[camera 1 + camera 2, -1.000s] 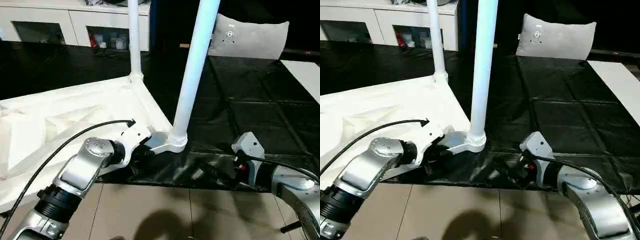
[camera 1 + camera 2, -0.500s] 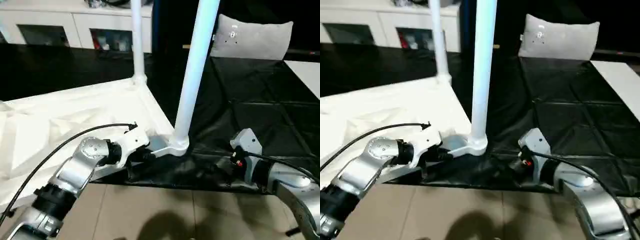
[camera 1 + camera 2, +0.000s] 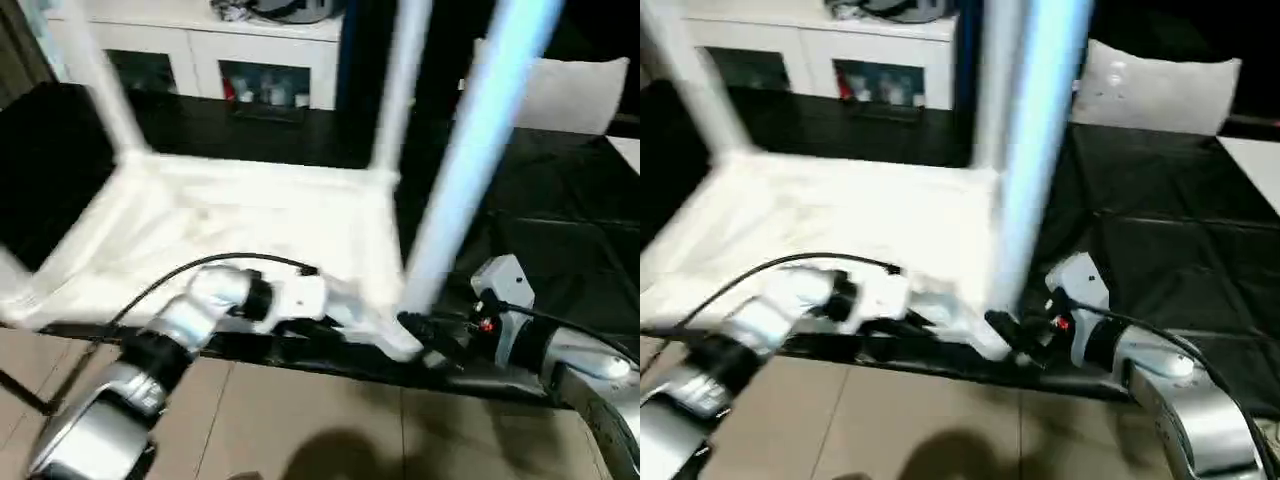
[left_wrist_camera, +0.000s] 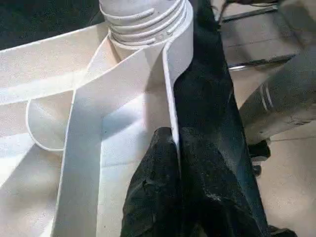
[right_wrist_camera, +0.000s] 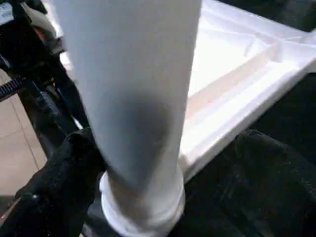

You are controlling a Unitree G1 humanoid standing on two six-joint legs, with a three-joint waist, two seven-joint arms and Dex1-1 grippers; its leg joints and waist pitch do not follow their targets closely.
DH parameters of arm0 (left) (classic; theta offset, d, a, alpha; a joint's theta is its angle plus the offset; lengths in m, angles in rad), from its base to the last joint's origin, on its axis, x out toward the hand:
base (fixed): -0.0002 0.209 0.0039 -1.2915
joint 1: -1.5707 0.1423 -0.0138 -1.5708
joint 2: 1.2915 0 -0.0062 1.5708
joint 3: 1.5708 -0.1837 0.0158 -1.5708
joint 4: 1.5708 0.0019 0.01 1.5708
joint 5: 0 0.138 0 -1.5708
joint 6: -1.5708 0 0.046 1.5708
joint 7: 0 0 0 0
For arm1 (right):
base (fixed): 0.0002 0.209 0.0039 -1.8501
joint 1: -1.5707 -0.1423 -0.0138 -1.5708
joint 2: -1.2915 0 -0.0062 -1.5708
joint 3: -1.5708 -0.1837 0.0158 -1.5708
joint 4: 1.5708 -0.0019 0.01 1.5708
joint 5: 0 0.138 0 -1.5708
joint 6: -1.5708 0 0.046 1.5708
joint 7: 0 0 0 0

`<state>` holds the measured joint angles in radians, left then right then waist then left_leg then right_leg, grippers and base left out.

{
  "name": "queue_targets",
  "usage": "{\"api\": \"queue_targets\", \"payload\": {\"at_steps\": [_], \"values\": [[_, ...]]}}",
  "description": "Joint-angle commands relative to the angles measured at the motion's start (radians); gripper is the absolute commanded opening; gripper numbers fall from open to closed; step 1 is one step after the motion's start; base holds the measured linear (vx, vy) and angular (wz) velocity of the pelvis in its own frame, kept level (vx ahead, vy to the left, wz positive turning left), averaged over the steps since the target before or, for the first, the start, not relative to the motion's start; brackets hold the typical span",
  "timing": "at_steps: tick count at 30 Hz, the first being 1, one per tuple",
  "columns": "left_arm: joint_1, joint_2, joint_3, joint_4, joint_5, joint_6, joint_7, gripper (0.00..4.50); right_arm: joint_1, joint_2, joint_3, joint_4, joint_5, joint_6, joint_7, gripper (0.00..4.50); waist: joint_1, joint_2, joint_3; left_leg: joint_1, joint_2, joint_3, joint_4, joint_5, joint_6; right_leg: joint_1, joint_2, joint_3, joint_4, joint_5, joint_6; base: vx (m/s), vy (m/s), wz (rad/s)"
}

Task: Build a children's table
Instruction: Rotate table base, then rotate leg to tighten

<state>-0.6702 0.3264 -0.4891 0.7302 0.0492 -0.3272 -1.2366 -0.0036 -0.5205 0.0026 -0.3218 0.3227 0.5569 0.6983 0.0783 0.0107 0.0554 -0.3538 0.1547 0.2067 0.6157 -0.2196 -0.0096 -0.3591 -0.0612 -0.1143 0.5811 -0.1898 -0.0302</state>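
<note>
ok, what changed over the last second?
The right gripper moved in across the black mat to the base of the near long white tube leg. The white plastic rectangular tabletop looks swung round against the white cabinet, though the camera also shifted. Unchanged: the left gripper clamps the tabletop's rim by that corner; legs stay socketed.

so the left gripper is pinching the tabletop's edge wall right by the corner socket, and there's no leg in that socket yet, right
A leg is already in that corner socket, as the left wrist view shows. The rest holds: the left gripper pinches the tabletop edge wall beside it.
</note>
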Motion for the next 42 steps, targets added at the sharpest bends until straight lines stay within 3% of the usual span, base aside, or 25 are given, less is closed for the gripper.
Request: {"api": "queue_targets", "payload": {"at_steps": [1,4,5,6,7,10,14,18,19,21,22,23,24,25,28,33,34,37,42], "values": [[-0.044,-0.044,0.026,0.04,-0.021,-0.053,0.027,0.06,0.006,-0.01,-0.03,-0.026,0.008,0.001,-0.011,4.5,-0.01,-0.01,-0.063,0.015,0.107,-0.056,-0.085,-0.143,0.01,0.028,-0.137,0.088,-0.065,-0.211,-0.158,0.0,0.0,0.0],[-0.048,-0.04,0.075,0.081,-0.03,0.071,0.069,0.06,0.007,-0.011,-0.03,-0.026,0.013,-0.002,-0.008,4.5,-0.01,-0.015,-0.067,0.006,0.103,-0.053,-0.078,-0.086,0.042,0.032,-0.136,0.089,-0.054,-0.147,-0.175,0.0,0.0,0.0],[-0.048,-0.04,0.075,0.081,-0.03,0.071,0.069,0.06,0.007,-0.011,-0.03,-0.026,0.013,-0.002,-0.008,4.5,-0.013,-0.016,-0.063,0.004,0.101,-0.053,-0.077,-0.091,0.051,0.032,-0.136,0.089,-0.057,-0.165,-0.177,0.0,0.0,0.0],[-0.046,-0.028,0.078,0.08,-0.033,0.113,0.056,0.06,0.003,-0.014,-0.027,-0.018,0.013,-0.01,0.0,4.5,-0.018,-0.027,-0.063,0.0,0.099,-0.052,-0.077,-0.096,0.054,0.034,-0.136,0.088,-0.058,-0.182,-0.174,0.0,0.0,0.0],[-0.047,-0.021,0.079,0.086,-0.034,0.137,0.047,0.06,0.0,-0.016,-0.024,-0.013,0.012,-0.015,0.006,4.5,-0.022,-0.021,-0.061,0.001,0.095,-0.052,-0.074,-0.103,0.056,0.034,-0.136,0.087,-0.062,-0.227,-0.169,0.0,0.0,0.0],[-0.042,0.009,0.098,0.092,-0.058,0.22,0.002,0.06,-0.026,-0.024,-0.007,0.02,0.013,-0.033,0.037,4.5,-0.035,-0.024,-0.057,0.001,0.091,-0.053,-0.074,-0.128,0.059,0.031,-0.132,0.083,-0.075,-0.341,-0.142,0.0,0.0,0.0],[-0.025,0.032,0.11,0.079,-0.078,0.27,-0.045,0.06,-0.057,-0.02,0.005,0.058,0.024,-0.037,0.066,4.5,-0.051,-0.023,-0.056,0.002,0.095,-0.056,-0.075,-0.139,0.059,0.029,-0.129,0.084,-0.073,-0.339,-0.151,0.0,0.0,0.0],[0.01,0.061,0.126,0.026,-0.082,0.228,-0.076,0.06,-0.1,-0.02,0.04,0.114,0.054,-0.067,0.173,4.5,-0.063,-0.023,-0.057,-0.003,0.095,-0.055,-0.073,-0.125,0.071,0.032,-0.129,0.086,-0.068,-0.299,-0.172,0.0,0.0,0.0],[0.015,0.068,0.129,0.011,-0.084,0.233,-0.085,0.0,-0.11,-0.022,0.051,0.127,0.069,-0.071,0.212,4.24,-0.065,-0.028,-0.059,-0.005,0.093,-0.054,-0.071,-0.118,0.082,0.033,-0.128,0.085,-0.067,-0.287,-0.175,0.0,0.0,0.0],[0.019,0.076,0.132,-0.001,-0.091,0.238,-0.096,0.0,-0.122,-0.022,0.059,0.145,0.077,-0.076,0.242,4.17,-0.064,-0.024,-0.058,-0.002,0.093,-0.052,-0.07,-0.115,0.087,0.031,-0.127,0.085,-0.068,-0.295,-0.177,0.0,0.0,0.0],[0.023,0.09,0.135,-0.016,-0.096,0.249,-0.113,0.0,-0.142,-0.027,0.079,0.172,0.07,-0.089,0.278,4.17,-0.062,-0.026,-0.06,0.001,0.095,-0.05,-0.07,-0.109,0.086,0.029,-0.124,0.086,-0.066,-0.286,-0.174,0.0,0.0,0.0],[0.027,0.106,0.136,-0.029,-0.098,0.262,-0.132,0.0,-0.168,-0.03,0.102,0.206,0.059,-0.106,0.309,4.12,-0.062,-0.022,-0.06,0.0,0.096,-0.052,-0.072,-0.101,0.086,0.028,-0.123,0.085,-0.062,-0.272,-0.18,0.0,0.0,0.0],[0.027,0.108,0.136,-0.031,-0.098,0.264,-0.135,0.0,-0.172,-0.03,0.105,0.211,0.058,-0.108,0.312,3.98,-0.062,-0.026,-0.061,0.001,0.097,-0.051,-0.072,-0.103,0.083,0.027,-0.124,0.084,-0.06,-0.266,-0.184,0.0,0.0,0.0],[0.028,0.112,0.136,-0.034,-0.098,0.268,-0.141,0.0,-0.18,-0.029,0.111,0.221,0.056,-0.112,0.319,3.82,-0.062,-0.023,-0.062,0.001,0.098,-0.052,-0.072,-0.096,0.081,0.028,-0.124,0.085,-0.056,-0.248,-0.19,0.0,0.0,0.0],[0.045,0.151,0.135,-0.088,-0.1,0.307,-0.166,0.0,-0.228,-0.014,0.139,0.286,0.05,-0.132,0.364,3.7,-0.06,-0.032,-0.063,0.0,0.101,-0.052,-0.073,-0.081,0.079,0.028,-0.128,0.087,-0.046,-0.202,-0.211,0.0,0.0,0.0],[0.064,0.185,0.146,-0.121,-0.087,0.287,-0.167,0.0,-0.287,0.014,0.188,0.391,0.009,-0.19,0.409,3.21,-0.055,-0.034,-0.063,-0.002,0.098,-0.048,-0.071,-0.073,0.074,0.025,-0.125,0.089,-0.044,-0.177,-0.222,0.0,0.0,0.0],[0.067,0.189,0.145,-0.128,-0.087,0.287,-0.171,0.0,-0.294,0.016,0.194,0.405,0.006,-0.2,0.416,2.94,-0.053,-0.034,-0.064,-0.001,0.1,-0.049,-0.07,-0.069,0.07,0.025,-0.126,0.088,-0.04,-0.167,-0.226,0.0,0.0,0.0],[0.076,0.192,0.145,-0.17,-0.1,0.308,-0.178,0.0,-0.347,0.034,0.229,0.465,0.002,-0.22,0.462,2.84,-0.049,-0.037,-0.066,0.0,0.103,-0.047,-0.07,-0.054,0.075,0.024,-0.124,0.089,-0.032,-0.123,-0.241,0.0,0.0,0.0],[0.078,0.185,0.138,-0.191,-0.103,0.314,-0.191,0.0,-0.39,0.055,0.235,0.529,-0.006,-0.243,0.477,2.38,-0.038,-0.04,-0.063,0.0,0.101,-0.045,-0.067,-0.057,0.064,0.022,-0.125,0.092,-0.031,-0.135,-0.24,0.0,0.0,0.0]]}}
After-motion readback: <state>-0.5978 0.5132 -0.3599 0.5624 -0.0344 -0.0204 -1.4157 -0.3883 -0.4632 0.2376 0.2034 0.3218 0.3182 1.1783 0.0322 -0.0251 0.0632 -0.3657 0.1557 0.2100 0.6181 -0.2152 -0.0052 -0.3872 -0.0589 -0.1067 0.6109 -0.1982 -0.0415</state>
